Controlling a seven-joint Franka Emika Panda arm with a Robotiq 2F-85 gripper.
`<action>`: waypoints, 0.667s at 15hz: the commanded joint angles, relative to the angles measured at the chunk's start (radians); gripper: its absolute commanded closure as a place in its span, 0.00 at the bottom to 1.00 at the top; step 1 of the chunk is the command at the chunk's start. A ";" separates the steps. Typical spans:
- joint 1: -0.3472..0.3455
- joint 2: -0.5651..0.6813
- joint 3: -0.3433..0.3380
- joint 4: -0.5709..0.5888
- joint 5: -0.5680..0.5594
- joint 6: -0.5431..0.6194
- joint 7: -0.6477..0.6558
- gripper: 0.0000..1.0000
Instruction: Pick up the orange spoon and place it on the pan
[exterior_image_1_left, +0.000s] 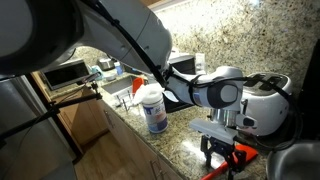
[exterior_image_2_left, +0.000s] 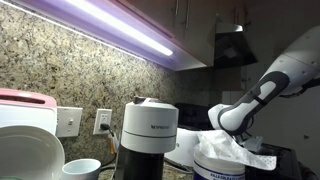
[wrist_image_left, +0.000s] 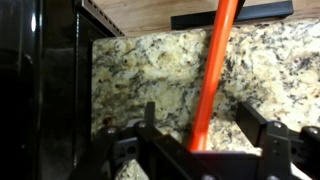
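While the orange spoon (wrist_image_left: 215, 60), pointing to twelve o'clock, is bracketed by the gripper (wrist_image_left: 197, 115) for lifting, clamping cannot be confirmed.

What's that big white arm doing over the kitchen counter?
A robot arm is handling a utensil. Its gripper is closing around the orange spoon's handle, between the jaws. In the wrist view the spoon seems to be lying on the speckled granite counter rather than lifted clear of it. A white canister stands nearby, untouched.
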 joint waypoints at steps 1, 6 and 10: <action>0.010 0.005 -0.009 0.035 -0.010 -0.021 0.003 0.50; -0.012 -0.016 0.013 0.031 0.011 -0.020 -0.046 0.88; -0.026 -0.027 0.024 0.025 0.016 -0.019 -0.105 0.96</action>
